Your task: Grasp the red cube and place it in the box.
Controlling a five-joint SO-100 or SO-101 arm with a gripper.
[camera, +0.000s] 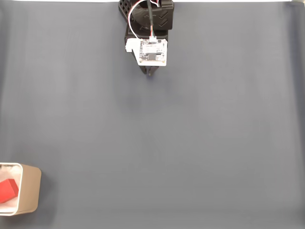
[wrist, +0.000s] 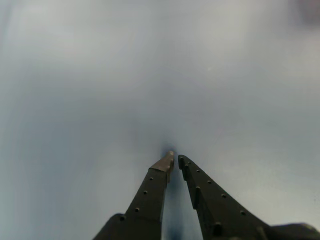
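The red cube (camera: 7, 189) lies inside the tan box (camera: 30, 193) at the bottom left corner of the fixed view, resting on the white interior. The arm is folded back at the top centre of that view, and its gripper (camera: 150, 72) points down at the grey mat, far from the box. In the wrist view the two dark fingers of the gripper (wrist: 175, 158) come up from the bottom edge with their tips nearly touching and nothing between them, close above the mat.
A grey mat (camera: 167, 143) covers the whole table. A white circuit board (camera: 152, 51) with red and white wires sits on the arm's wrist. The box is cut off by the left edge of the fixed view.
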